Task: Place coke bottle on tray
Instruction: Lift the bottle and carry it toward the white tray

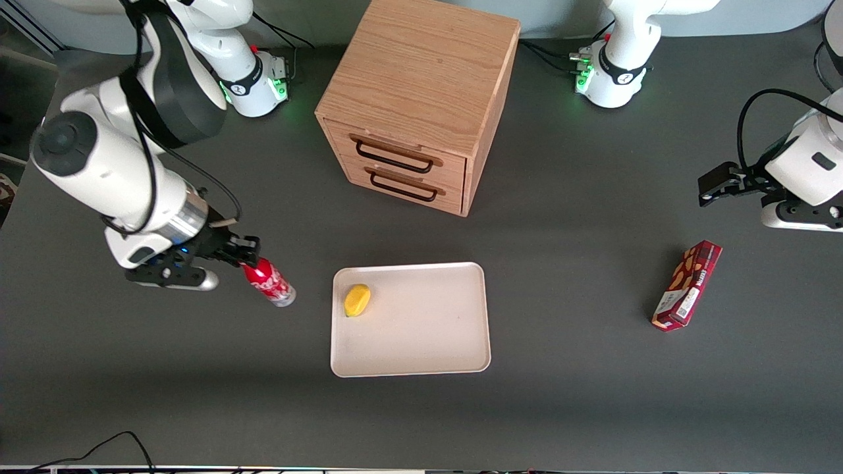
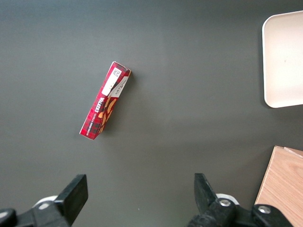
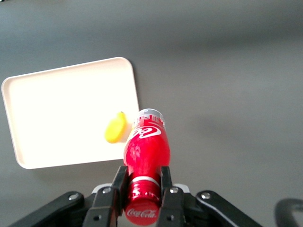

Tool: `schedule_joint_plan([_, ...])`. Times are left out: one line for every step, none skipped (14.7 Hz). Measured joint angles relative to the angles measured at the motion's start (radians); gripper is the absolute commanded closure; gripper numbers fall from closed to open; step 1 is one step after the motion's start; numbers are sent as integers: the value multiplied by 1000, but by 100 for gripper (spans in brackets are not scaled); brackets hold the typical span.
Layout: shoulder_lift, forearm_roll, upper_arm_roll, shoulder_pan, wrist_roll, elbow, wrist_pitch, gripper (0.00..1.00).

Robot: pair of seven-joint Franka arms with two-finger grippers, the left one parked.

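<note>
The right arm's black two-finger gripper (image 1: 247,258) pinches the small red coke bottle with white script lettering (image 1: 269,282) at its neck, just below the red cap, its fingers (image 3: 120,185) pressed against either side, as the right wrist view shows. The bottle is tilted, cap toward the gripper and clear base pointing toward the large flat cream-white tray with rounded corners and a low rim (image 1: 421,355). It is beside the tray on the working arm's side, not yet over it, and it is clear of the dark grey table (image 1: 566,408). A small yellow fruit (image 1: 357,300) lies on the tray close to the rim nearest the bottle. A wooden two-drawer cabinet (image 1: 421,92) stands farther from the front camera than the tray, and a red rectangular snack box (image 1: 687,284) lies toward the parked arm's end of the table. The step in hand appears to be the carry. It is best done by keeping the base above the rim, passing over or around the fruit, and lowering onto bare tray surface before letting go, since a bottle gripped only at the neck may swing or roll.
</note>
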Motion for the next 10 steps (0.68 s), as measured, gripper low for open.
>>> schedule_joint_plan([56,-5,-2,17,12,43,2,100])
schedule_joint_plan([110,-15,-4,30,20,82,6,100])
schedule_joint_plan([160,-28,-5,37,27,115,12,100])
schedule_joint_plan([202,-39,-5,41,31,146,17,100])
schedule_joint_plan([239,-46,-5,41,32,176,25,100])
schedule_joint_plan([269,-50,-6,42,32,203,40,100])
schedule_joint_plan([294,-51,-8,47,32,228,57,100])
schedule_joint_plan([316,-51,-17,59,32,249,76,100])
schedule_joint_plan([334,-52,-33,81,32,264,95,100])
schedule_joint_plan([346,-52,-61,111,32,275,113,100])
